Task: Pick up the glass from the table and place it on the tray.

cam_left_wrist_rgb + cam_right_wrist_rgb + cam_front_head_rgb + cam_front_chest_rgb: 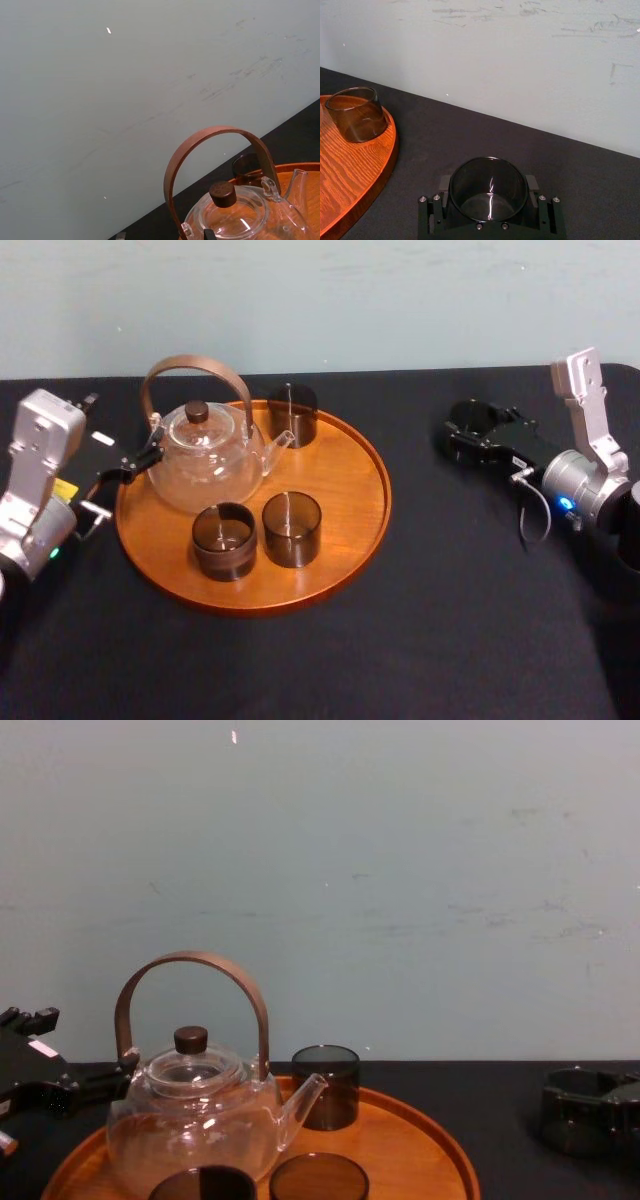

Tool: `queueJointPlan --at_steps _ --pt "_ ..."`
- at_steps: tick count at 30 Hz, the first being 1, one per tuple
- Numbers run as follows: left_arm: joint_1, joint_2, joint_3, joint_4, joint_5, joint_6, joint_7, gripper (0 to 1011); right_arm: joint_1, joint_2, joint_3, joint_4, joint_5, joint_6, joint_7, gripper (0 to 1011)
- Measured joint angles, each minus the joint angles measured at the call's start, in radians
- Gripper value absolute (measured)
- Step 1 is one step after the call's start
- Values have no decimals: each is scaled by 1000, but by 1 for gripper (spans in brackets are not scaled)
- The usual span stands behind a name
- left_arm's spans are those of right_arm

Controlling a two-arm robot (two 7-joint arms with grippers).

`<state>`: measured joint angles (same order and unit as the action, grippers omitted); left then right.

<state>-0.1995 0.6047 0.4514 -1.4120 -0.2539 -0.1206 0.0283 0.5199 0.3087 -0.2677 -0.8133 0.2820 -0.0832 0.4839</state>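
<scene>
On your far left, the left claw [128, 466] sits at the left rim of the tray [350, 480], just beside the body of the teapot [205, 455]; its pads are apart. The tray lies on the bench [450, 630], left of centre. The teapot is clear glass with a dark knob on its lid and a brown arched handle. It stands upright on the tray's left half with its spout towards the right. Just beyond the spout, near the tray's far rim, you see the rear tumbler [292, 415], smoky and upright. Nearer to you, two more dark tumblers stand upright side by side and almost touching. The near-left tumbler [223, 540] stands right in front of the teapot, and the near-right tumbler [291, 528] is just beside it. The strip along the tray's right rim is bare wood. Further right, past a stretch of bare bench, the right claw [468, 435] is clamped on the glass [488, 192], with one pad pressed to each side of it. The glass is upright with its mouth up, low over the bench and well apart from the tray's right rim. You cannot tell whether its base is touching the bench.
</scene>
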Motion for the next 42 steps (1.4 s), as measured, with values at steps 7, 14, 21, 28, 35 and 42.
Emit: queueJointPlan --at_steps 7,14,21,28,35,42 --pt "0 0 0 0 0 0 0 1010 0 0 0 0 0 0 0 903" --pt "0 0 0 0 0 0 0 1010 0 0 0 0 0 0 0 903" --pt "0 0 0 0 0 0 0 1009 0 0 0 0 0 0 0 903" --pt "0 0 0 0 0 0 0 1010 0 0 0 0 0 0 0 903" --pt "0 0 0 0 0 0 0 1010 0 0 0 0 0 0 0 903" --pt "0 0 0 0 0 0 0 1009 0 0 0 0 0 0 0 903"
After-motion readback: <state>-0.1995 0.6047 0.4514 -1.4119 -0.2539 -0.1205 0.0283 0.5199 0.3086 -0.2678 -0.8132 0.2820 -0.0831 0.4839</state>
